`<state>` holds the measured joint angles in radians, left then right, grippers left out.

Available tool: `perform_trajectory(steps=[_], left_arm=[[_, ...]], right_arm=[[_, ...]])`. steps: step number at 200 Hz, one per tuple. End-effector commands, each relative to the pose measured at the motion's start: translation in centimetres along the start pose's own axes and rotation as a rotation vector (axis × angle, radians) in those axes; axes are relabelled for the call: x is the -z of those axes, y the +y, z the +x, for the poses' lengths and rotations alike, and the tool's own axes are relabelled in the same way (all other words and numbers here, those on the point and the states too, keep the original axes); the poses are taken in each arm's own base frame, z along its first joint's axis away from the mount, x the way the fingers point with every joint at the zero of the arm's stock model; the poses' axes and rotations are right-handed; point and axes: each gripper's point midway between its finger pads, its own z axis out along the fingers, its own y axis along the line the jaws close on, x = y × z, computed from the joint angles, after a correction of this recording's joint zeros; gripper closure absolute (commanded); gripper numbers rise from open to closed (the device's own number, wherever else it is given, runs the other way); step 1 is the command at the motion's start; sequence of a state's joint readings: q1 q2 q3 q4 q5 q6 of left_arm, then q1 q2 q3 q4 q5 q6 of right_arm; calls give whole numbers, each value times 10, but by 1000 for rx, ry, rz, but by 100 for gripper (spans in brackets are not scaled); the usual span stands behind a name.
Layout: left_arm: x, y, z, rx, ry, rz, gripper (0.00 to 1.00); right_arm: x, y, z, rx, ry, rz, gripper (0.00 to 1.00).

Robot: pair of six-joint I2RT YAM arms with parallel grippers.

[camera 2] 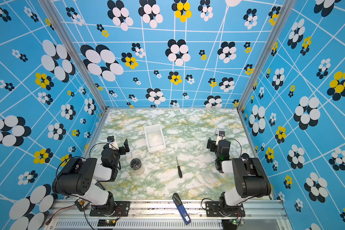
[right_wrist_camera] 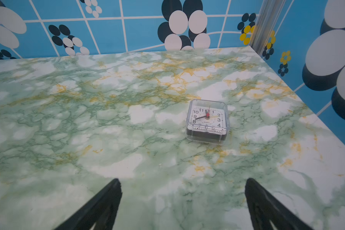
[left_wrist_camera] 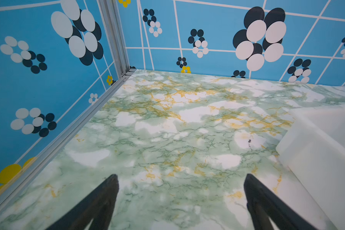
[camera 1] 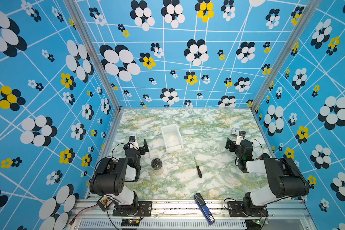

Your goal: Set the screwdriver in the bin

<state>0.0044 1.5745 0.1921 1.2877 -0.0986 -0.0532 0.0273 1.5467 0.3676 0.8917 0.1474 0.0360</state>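
The screwdriver is seen lying flat on the desk, nearer than the bin and apart from it. The left pincer and right pincer are held wide, empty.

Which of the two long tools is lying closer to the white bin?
The small black-handled screwdriver, just in front of the bin. The larger blue-and-black tool lies farther off, across the front metal rail.

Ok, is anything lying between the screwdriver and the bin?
Nothing visible does: only bare tabletop lies between the screwdriver and the bin. The jar stands off to the side, clear of that path.
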Motion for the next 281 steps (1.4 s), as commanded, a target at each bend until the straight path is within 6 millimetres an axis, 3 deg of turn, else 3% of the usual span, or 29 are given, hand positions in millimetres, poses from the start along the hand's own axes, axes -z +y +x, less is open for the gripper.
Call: perform_trajectory(steps=[1,220,244,281], left_arm=[[1,0,-4,13,-23,-7,1],[7,5,-4,23,-45,-26,1],[7,0,-7,11,-52,0,1],[10,-26,-22,-73,-25,98,1]], right_arm=[[-3,0,-11,8,-25,-3,1],[-3,0,-11,7,-25,-5,1],[-3,-4,-12,-3,-25,20,1],[0,-18,-17,-23,-30,108,1]])
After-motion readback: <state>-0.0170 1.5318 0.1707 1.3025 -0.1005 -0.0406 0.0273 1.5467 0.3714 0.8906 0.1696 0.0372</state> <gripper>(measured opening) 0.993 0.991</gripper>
